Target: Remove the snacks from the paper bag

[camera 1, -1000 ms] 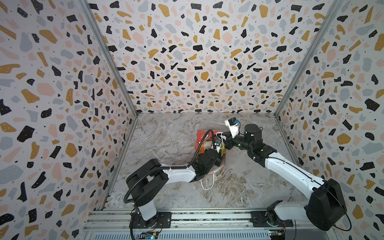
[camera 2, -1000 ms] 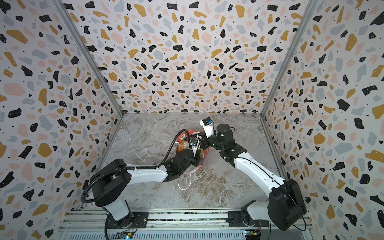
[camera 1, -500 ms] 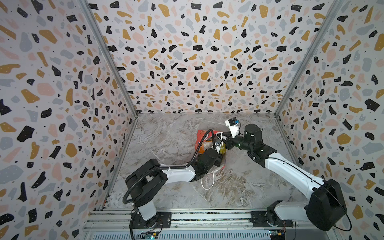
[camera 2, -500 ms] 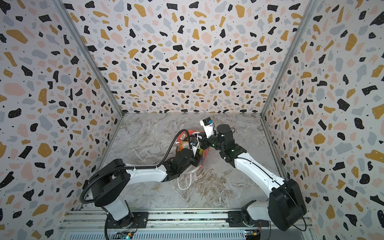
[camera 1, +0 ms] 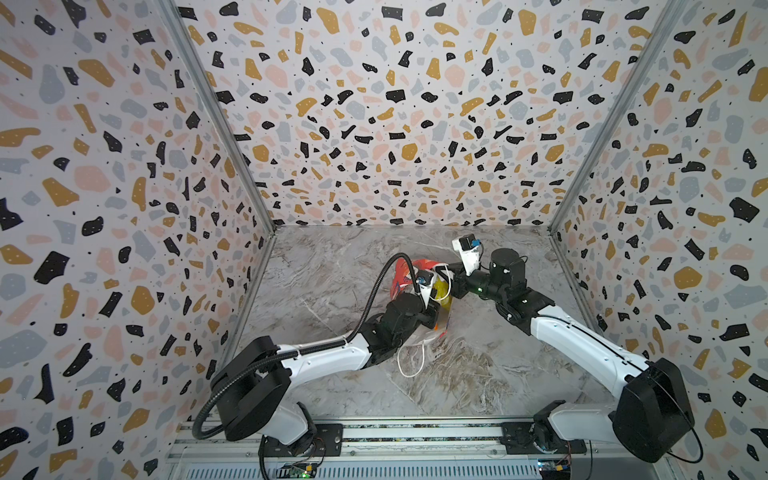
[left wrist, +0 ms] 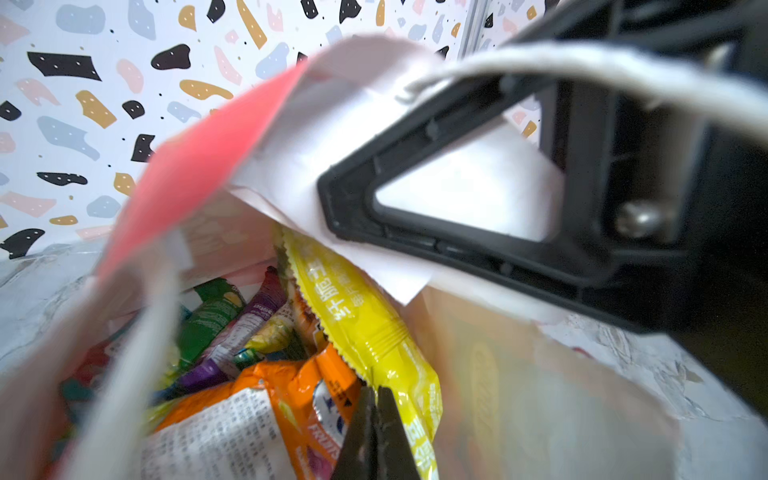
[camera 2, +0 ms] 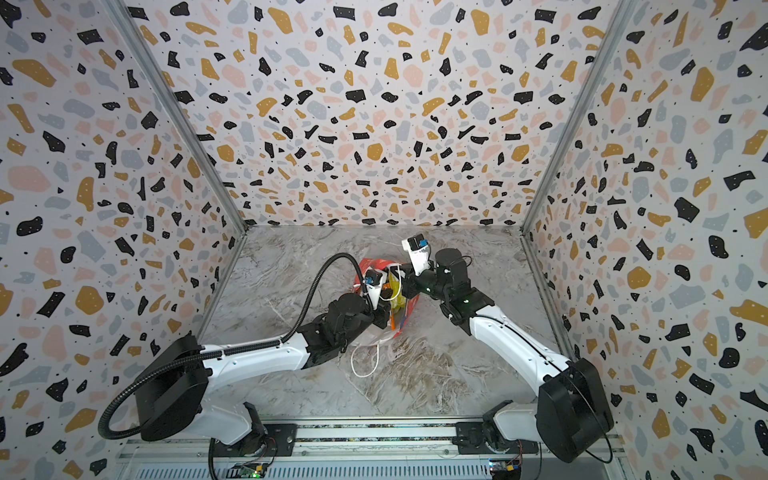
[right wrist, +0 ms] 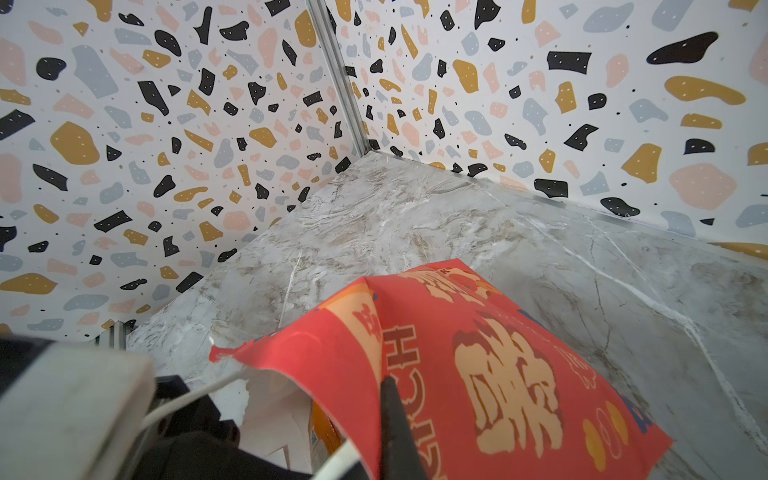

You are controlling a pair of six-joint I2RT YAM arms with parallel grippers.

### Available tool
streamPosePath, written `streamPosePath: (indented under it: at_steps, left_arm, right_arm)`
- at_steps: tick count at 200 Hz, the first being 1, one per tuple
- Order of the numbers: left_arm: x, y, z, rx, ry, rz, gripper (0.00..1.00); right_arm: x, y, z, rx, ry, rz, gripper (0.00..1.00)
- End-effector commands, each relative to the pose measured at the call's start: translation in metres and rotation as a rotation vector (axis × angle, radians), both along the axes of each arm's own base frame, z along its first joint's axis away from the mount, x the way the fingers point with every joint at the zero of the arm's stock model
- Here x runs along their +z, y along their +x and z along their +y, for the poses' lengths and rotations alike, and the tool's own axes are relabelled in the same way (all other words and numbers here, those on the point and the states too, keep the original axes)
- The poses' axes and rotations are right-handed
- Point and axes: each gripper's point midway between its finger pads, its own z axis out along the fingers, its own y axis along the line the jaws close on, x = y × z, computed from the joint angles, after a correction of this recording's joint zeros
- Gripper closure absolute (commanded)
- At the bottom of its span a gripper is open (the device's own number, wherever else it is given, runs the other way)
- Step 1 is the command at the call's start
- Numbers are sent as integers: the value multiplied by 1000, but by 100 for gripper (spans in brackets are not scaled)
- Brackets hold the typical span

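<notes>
The red paper bag (camera 1: 400, 272) (camera 2: 365, 266) lies mid-floor with its mouth held open. My right gripper (right wrist: 384, 382) is shut on the bag's upper wall (right wrist: 498, 353), with one finger on the red outside. In the left wrist view its black finger (left wrist: 457, 249) presses the white inside. My left gripper (left wrist: 376, 388) is inside the mouth with its jaws shut. Its tips sit at the serrated edge of a yellow packet (left wrist: 365, 324) (camera 1: 444, 291) and appear to pinch it. An orange packet (left wrist: 282, 382) lies beside it. Green (left wrist: 208, 320) and purple (left wrist: 249, 320) snacks lie deeper.
A white cord handle (camera 1: 409, 361) (camera 2: 363, 361) trails on the marble floor toward the front. The left arm's black cable (camera 1: 380, 286) arches over the bag. Terrazzo walls close in three sides, and a metal rail (camera 1: 415, 436) runs along the front.
The left gripper's jaws have closed inside the bag's mouth. The left arm has risen and drawn back; the right arm and the bag stay about where they were.
</notes>
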Motion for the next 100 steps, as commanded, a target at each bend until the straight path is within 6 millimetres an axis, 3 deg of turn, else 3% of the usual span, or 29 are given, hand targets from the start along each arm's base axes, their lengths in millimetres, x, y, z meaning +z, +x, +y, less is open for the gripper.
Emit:
streamPosePath:
  at_steps: [1,100]
  left_arm:
    - [20,-3,6,-9,-33,-45,100]
    - [42,-24,19,-70,-60,-92,100]
  right_arm:
    - [32,6,-8,-35,64,-81,100]
    - [27,15,-9,-50,70,-52,100]
